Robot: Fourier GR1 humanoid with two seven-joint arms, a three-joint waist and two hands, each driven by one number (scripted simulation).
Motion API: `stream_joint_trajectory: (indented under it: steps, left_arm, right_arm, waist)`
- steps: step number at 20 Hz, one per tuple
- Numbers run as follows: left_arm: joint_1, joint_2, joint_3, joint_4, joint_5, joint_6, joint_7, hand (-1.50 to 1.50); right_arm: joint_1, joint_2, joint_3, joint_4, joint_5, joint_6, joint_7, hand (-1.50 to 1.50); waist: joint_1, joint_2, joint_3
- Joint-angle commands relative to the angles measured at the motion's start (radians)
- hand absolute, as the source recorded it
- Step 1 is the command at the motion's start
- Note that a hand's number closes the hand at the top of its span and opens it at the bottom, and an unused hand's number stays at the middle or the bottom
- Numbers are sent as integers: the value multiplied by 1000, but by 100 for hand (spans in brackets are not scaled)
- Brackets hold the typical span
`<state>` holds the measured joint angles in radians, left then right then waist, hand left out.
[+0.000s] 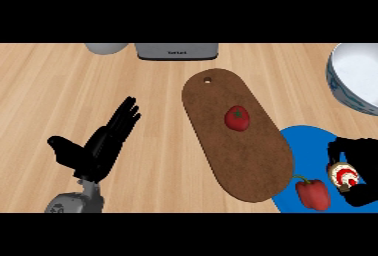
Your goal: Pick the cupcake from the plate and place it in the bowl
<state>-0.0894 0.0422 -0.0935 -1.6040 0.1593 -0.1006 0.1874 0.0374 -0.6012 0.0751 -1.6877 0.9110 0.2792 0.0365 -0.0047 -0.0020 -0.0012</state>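
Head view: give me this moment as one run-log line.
right hand: curled round cupcake over blue plate | left hand: open, resting | bowl: no cupcake in it yet

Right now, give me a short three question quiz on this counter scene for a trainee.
1. True or false: the tomato lies on the blue plate.
2. Which hand is curled round the cupcake? A) left hand B) right hand C) neither
3. Fill in: the red pepper lies on the ____, beside the cupcake.

Key
1. False: it lies on the wooden cutting board.
2. B. The left hand is open over the counter at the view's left.
3. Plate. The bowl, at the upper right, has no cupcake in it yet.
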Motion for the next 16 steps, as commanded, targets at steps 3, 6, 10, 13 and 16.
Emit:
stream_joint_trajectory:
  steps: [3, 6, 10, 13, 16]
  left_arm:
    - [-18, -2, 14, 28, 2, -2, -9, 0]
    - [36, 2, 11, 7, -1, -8, -30, 0]
    - [-9, -6, 10, 45, -8, -3, -20, 0]
    - [-43, -22, 13, 46, -20, 25, -8, 0]
    - [7, -4, 2, -17, -13, 5, 22, 0]
  right_arm:
    - [30, -47, -184, -256, -181, 117, 4, 150]
    - [31, -30, -250, -392, -221, 132, 62, 150]
    - [7, -71, -419, -523, -338, 222, 117, 150]
    - [-9, -105, -575, -529, -444, 288, 128, 150]
    - [-125, -123, -615, -513, -529, 375, 236, 150]
  waist:
    - [-14, -2, 0]
    - [-13, -3, 0]
    - [-19, -3, 0]
    - [-17, -2, 0]
    - [2, -1, 0]
